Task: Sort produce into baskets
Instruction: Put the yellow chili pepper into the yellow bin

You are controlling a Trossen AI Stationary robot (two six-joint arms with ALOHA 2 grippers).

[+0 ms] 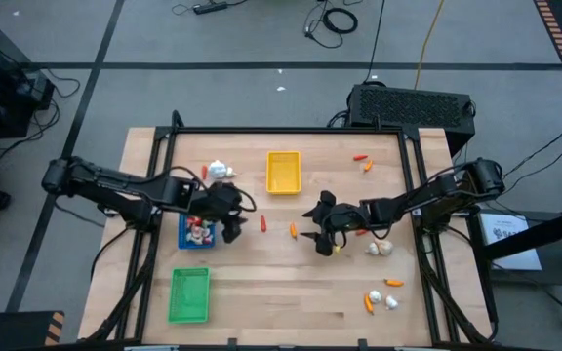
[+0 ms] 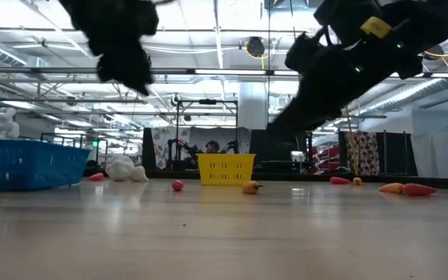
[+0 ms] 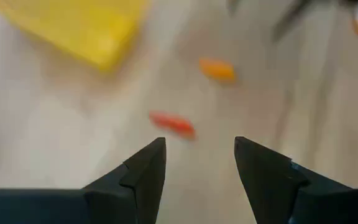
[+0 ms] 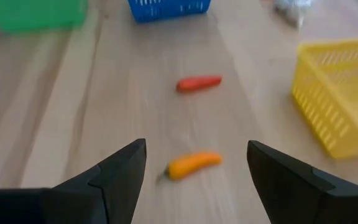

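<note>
Right, I see three trays on the table and loose produce scattered between my arms.

The blue tray holds small red-and-white pieces; the yellow tray and green tray look bare. My left gripper hangs beside the blue tray, fingers parted, gripping nothing. My right gripper is spread wide over a slim orange piece; a red piece lies beyond it.
</note>
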